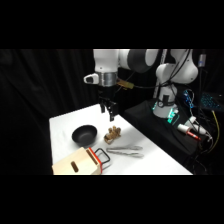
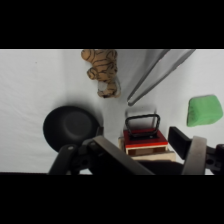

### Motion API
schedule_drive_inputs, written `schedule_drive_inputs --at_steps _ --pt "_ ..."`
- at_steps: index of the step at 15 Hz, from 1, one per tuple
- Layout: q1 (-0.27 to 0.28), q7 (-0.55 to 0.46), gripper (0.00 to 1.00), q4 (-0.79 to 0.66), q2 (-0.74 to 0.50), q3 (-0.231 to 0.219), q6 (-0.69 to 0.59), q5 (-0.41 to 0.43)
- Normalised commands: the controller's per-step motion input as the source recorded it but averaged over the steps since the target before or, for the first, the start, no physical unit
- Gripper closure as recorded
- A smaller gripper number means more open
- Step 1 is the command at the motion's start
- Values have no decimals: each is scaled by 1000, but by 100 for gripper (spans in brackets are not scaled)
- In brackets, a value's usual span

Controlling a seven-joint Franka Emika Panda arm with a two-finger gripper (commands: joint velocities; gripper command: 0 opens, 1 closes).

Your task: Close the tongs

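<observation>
The tongs (image 1: 125, 150) lie flat on the white table (image 1: 150, 162), right of the wooden box. In the wrist view the tongs (image 2: 156, 71) show two thin silvery arms that meet at one end near the box and spread slightly toward the upper right. My gripper (image 1: 110, 114) hangs well above the table, behind the brown lumpy object and up-left of the tongs. In the wrist view the gripper (image 2: 155, 159) is open, its fingers (image 2: 196, 154) wide apart with nothing held between them.
A black bowl (image 1: 84, 135) sits left of a small brown lumpy object (image 1: 113, 134). A wooden box (image 1: 76, 164) with a red part and black wire handle (image 1: 103, 156) stands at the table's front edge. A green shape (image 2: 204, 111) shows at the wrist view's right.
</observation>
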Motion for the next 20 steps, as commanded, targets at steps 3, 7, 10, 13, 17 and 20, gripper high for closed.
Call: schedule_drive_inputs --at_steps 3,7,10,13,17,20 --pt "-11 81 0 3 1 8 8 -20" --pt "5 280 0 -44 34 12 95 -42" --pt "29 395 0 -94 74 15 187 -5" --pt "58 393 0 -92 88 16 232 35" --pt "87 347 0 -66 91 6 247 64" --pt "95 301 0 -64 112 -15 271 82"
